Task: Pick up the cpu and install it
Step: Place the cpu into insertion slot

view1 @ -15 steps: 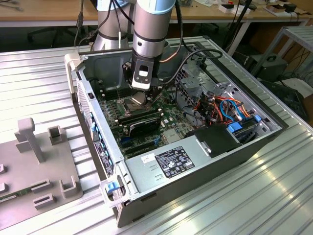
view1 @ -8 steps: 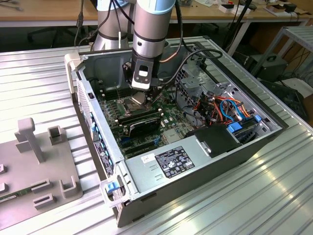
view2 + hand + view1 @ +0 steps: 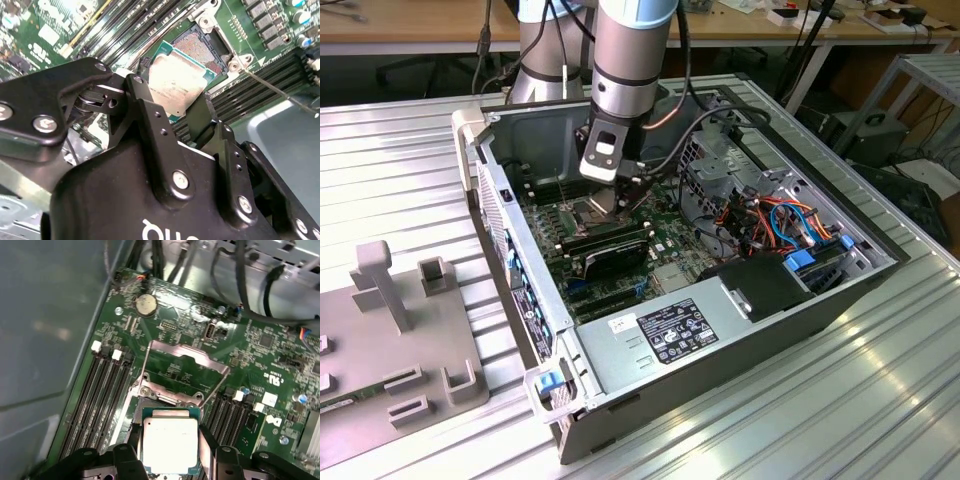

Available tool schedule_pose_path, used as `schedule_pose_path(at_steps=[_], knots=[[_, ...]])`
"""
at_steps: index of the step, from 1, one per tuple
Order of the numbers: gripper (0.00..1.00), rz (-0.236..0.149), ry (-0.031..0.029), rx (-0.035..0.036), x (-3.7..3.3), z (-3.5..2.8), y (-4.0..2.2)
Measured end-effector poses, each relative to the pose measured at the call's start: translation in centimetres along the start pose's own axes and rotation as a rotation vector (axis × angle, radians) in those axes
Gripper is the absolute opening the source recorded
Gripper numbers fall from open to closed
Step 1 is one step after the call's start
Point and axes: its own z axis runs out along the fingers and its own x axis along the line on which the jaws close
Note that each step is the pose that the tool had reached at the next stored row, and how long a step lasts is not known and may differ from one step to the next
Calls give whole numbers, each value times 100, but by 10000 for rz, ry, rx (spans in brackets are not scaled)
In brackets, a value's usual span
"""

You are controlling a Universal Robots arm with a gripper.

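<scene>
At the exterior view's left a grey plastic fixture block (image 3: 395, 300) stands on the ribbed silver table (image 3: 410, 170), beside the open grey metal computer case (image 3: 510, 245). Inside it the black pincer (image 3: 620, 200) is half open around the cpu (image 3: 170, 442), a thin square silvery-tan chip held partly over the metal-framed socket (image 3: 202, 47) (its load plate (image 3: 186, 356) is raised), with black memory slots (image 3: 97, 395) on either side. Toward the exterior view's right, orange and blue cables (image 3: 785, 225) lie apart from the pincer.

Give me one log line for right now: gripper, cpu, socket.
gripper: half open around cpu | cpu: over open socket, not seated | load plate: raised | site: inside open computer case
</scene>
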Motion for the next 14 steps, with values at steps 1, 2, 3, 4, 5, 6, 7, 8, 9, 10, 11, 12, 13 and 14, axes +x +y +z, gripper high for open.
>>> schedule_pose_path(at_steps=[1,2,3,4,5,6,7,8,9,10,11,12,13,14], knots=[[55,187,-11,1,0,1,0],[55,345,-20,1,0,1,0],[55,594,-34,1,0,2,0],[55,833,-48,2,0,3,0],[55,964,-56,4,0,3,0],[55,1202,-70,4,0,4,0],[55,1357,-79,5,0,5,0],[55,1509,-88,5,0,5,0],[55,1696,-99,6,0,7,0],[55,1855,-108,6,0,8,-1],[55,1989,-116,7,0,8,-1],[55,2093,-123,8,1,8,-3],[55,2159,-123,5,5,10,-4],[55,2171,-124,5,6,10,-4]])
